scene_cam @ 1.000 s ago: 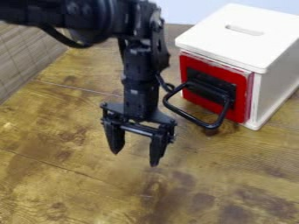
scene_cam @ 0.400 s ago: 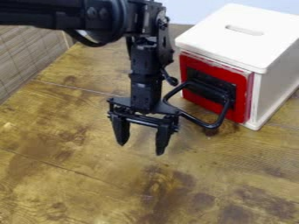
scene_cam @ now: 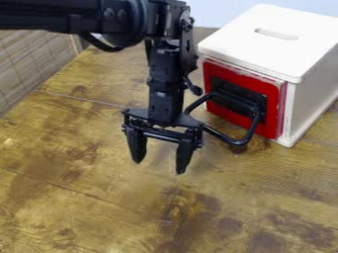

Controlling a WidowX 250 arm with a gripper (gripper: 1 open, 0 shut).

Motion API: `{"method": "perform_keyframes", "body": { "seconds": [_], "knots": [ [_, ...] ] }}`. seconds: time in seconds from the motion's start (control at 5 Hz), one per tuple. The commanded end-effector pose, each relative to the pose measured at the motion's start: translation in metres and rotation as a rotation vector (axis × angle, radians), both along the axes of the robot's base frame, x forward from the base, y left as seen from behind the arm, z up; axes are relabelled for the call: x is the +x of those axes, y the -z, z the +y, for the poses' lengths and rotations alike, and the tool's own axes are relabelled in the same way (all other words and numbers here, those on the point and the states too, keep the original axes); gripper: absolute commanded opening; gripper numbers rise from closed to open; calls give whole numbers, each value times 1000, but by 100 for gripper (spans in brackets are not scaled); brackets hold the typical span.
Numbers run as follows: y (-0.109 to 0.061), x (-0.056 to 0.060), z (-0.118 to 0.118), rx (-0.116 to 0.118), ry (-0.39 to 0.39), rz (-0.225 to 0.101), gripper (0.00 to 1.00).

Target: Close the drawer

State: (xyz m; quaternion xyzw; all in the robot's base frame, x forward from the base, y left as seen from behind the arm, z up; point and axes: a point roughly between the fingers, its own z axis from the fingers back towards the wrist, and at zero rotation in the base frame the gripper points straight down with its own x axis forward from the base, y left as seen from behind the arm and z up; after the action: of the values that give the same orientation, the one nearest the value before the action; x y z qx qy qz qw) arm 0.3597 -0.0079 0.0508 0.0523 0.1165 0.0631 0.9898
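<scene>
The red drawer [scene_cam: 268, 95] sits in a white boxy cabinet [scene_cam: 284, 44] at the upper right, its front about flush with the cabinet face. It has a black plate and a large black loop handle [scene_cam: 224, 128] that reaches out toward the left front. My black gripper [scene_cam: 158, 161] hangs fingers-down over the wooden table, just left of the handle loop. Its two fingers are spread apart with nothing between them. The arm hides part of the handle's left end.
The wooden table [scene_cam: 93, 212] spreads to the front and left. A grey wood-grain surface is at the far left. The cabinet top has a slot [scene_cam: 278, 35].
The gripper has shifted slightly right and toward the handle since a second ago; it has hardly moved in the last half second. The drawer looks unchanged.
</scene>
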Motion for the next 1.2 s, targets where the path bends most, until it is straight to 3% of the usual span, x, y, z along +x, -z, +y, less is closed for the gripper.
{"method": "perform_keyframes", "body": {
  "seconds": [0.0,0.2,0.6,1.0],
  "knots": [
    [-22,8,5,10,17,-54,100],
    [-34,2,6,5,36,-49,100],
    [-18,12,5,-5,32,-34,100],
    [-21,11,10,-7,34,-13,100]
  ]
}}
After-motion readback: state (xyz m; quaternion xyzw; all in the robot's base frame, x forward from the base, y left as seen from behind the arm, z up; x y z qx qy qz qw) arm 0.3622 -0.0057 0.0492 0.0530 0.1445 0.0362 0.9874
